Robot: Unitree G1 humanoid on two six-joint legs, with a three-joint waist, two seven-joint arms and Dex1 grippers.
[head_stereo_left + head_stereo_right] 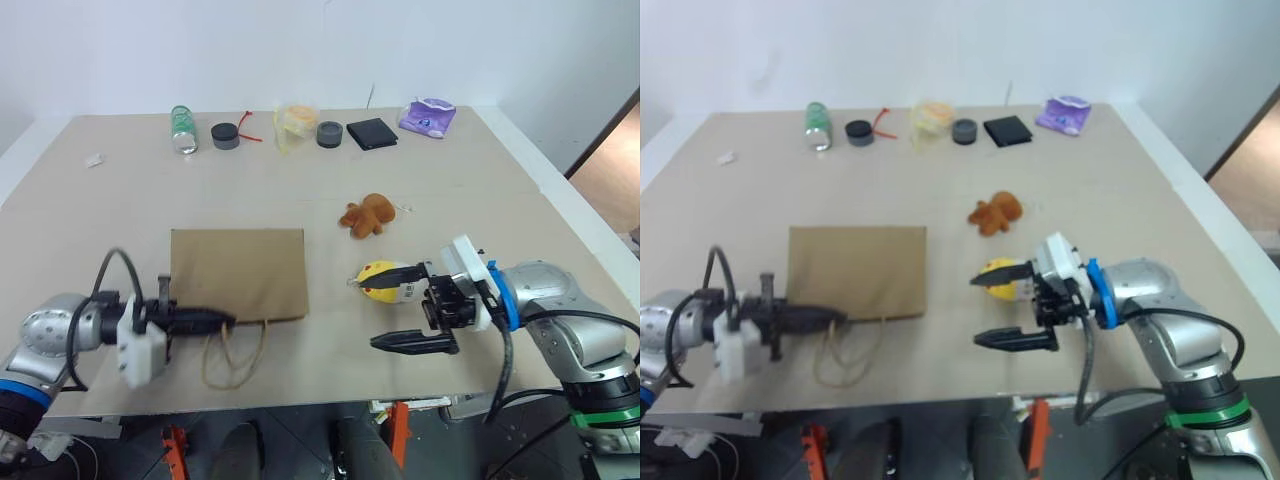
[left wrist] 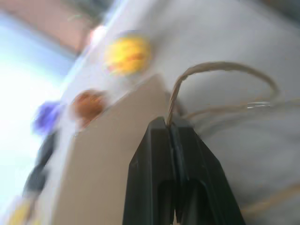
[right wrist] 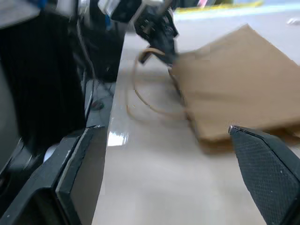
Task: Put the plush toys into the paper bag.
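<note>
Paper bag (image 1: 238, 273) flat at table centre-left, handles toward six o'clock; left gripper (image 1: 222, 321) clenched on one handle (image 2: 220, 75); right gripper (image 1: 398, 306) spread wide, chick (image 1: 382, 281) by its upper finger; bear (image 1: 367, 215) at twelve o'clock of chick.

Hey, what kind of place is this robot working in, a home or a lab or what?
Probably a lab or test room: a plain tan table against bare white walls, with staged props along the far edge, a water bottle, tape rolls and a black wallet.
</note>
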